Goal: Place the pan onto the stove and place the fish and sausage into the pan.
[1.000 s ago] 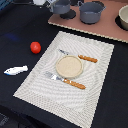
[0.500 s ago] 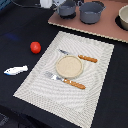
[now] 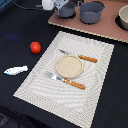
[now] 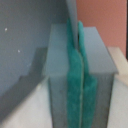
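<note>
From the exterior view, the small dark grey-blue round pan [image 3: 65, 10] sits on the flat tan-brown stove board [image 3: 102, 27] at the far side of the black bench [image 3: 115, 85], just left of a larger grey pot [image 3: 91, 12]. The pincer [image 3: 56, 5] is at the pan's left edge. The glossy red-orange sausage [image 3: 35, 47] and white toy fish with blue marks [image 3: 16, 70] lie on the bench left of the pale woven placemat [image 3: 37, 85].

In the wrist view, the teal-padded fingers [image 4: 75, 75] are pressed together on the pan's thin rim.
</note>
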